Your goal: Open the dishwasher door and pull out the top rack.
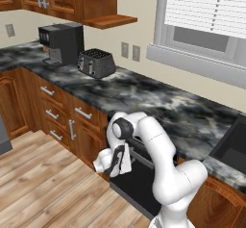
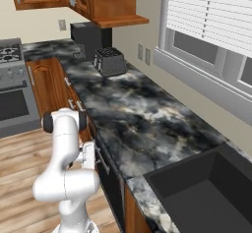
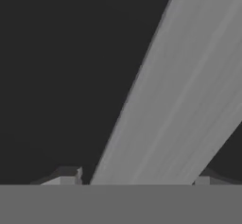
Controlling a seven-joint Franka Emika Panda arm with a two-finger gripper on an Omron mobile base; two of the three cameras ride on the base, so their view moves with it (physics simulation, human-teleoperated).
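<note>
The black dishwasher door (image 1: 137, 186), under the worktop (image 1: 144, 99), looks closed; the end effector (image 3: 137, 180) has its fingers open astride the grey handle (image 3: 179, 100); opening and rack remain

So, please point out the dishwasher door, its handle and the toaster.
dishwasher door (image 1: 137, 186): left base view, black front panel.
handle (image 3: 175, 100): hand view, middle of the grey bar.
toaster (image 2: 110, 61): right base view, its side.

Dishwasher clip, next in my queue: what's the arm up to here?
The white arm has brought its gripper right up to the dishwasher door, under the counter. In the hand view the grey bar handle runs between the two fingertips, close up. The door looks closed, so no rack is out yet.
</note>
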